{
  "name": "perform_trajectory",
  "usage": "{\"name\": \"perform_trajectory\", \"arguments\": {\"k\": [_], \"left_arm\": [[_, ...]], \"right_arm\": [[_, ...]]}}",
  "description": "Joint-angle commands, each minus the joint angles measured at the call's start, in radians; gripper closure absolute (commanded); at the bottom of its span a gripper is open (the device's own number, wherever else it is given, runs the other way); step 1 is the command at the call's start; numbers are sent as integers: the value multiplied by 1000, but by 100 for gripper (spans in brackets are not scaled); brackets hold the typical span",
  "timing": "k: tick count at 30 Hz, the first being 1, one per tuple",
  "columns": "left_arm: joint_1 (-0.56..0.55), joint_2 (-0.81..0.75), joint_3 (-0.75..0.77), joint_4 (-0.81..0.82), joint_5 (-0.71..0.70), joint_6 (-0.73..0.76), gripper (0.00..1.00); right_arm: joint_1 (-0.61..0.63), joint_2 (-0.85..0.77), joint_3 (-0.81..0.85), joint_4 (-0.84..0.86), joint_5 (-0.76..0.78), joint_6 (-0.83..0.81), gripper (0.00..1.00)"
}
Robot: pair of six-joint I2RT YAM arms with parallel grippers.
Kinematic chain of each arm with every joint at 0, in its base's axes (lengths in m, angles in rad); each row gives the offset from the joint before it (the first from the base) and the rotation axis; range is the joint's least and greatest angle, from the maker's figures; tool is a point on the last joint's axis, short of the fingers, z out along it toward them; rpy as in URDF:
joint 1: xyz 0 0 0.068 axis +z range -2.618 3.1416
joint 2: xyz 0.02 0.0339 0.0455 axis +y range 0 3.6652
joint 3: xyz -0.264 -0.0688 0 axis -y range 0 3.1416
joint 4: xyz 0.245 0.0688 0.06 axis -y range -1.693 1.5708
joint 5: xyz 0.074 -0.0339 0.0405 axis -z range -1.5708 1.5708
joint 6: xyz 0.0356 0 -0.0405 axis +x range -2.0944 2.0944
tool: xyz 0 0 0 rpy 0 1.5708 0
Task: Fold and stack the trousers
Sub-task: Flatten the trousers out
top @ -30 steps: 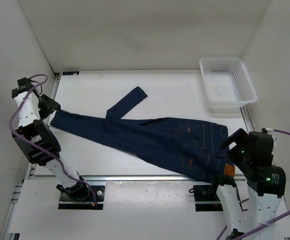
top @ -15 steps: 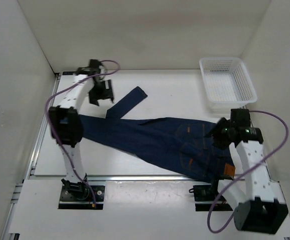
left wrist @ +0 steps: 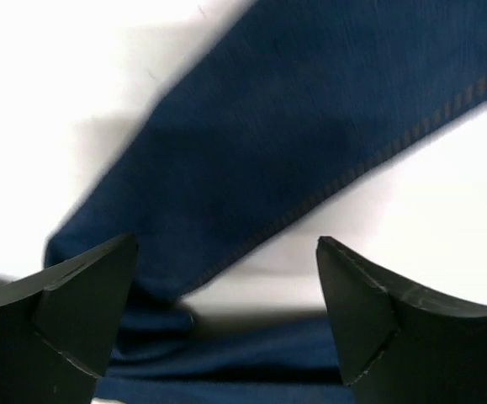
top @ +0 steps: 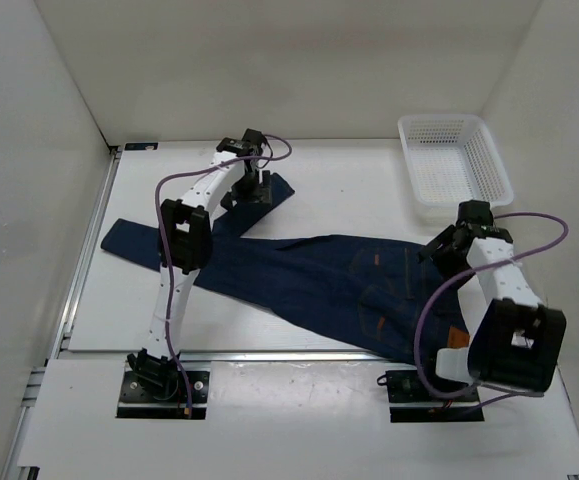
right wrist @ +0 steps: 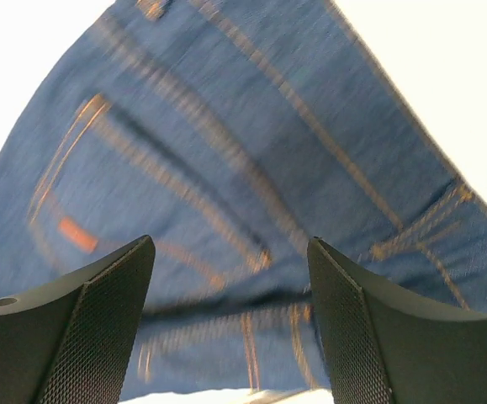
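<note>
The dark navy jeans [top: 309,275] lie spread across the table, waistband with orange stitching at the right, one leg reaching left and the other bent up toward the back. My left gripper [top: 252,187] is open above the middle of the bent leg; its wrist view shows that blue leg [left wrist: 293,143] and a seam below the open fingers [left wrist: 83,295]. My right gripper [top: 447,247] is open over the waistband edge at the right; its wrist view shows the back pockets and orange seams [right wrist: 226,194] between the spread fingers [right wrist: 100,311], blurred.
A white mesh basket [top: 454,170] stands at the back right, close behind the right gripper. White walls enclose the table on the left, back and right. A metal rail [top: 299,353] runs along the near edge.
Both arms swung in from the sides. The left gripper travelled from the far left edge to the middle of the bent leg. The right gripper moved down to the waistband.
</note>
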Motion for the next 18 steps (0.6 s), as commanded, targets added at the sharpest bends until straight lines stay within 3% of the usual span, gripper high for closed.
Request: {"name": "perform_trajectory", "arguments": {"k": [1,8,10,12,13,14,18], "left_arm": [[5,22,48,20,-38,-19,0],[5,115,71,20,15,-9,0],[5,115,58,34,28,-9,16],[5,103,46,54,28,-9,43],[5,103,46,54,28,-9,79],[5,91,46,54,28,-9,90],[14,39,69,44,37,0,90]], "right_arm": [[-10,99,59,90,81,16,22],[-19,303,127,136,111,117,29],[-19,340,127,151,121,138,36],[-19,375,136,164,133,138,41],[-19,388,136,164,133,138,50],[-19,398,145,164,133,138,56],[-19,435,145,183,142,129,88]]}}
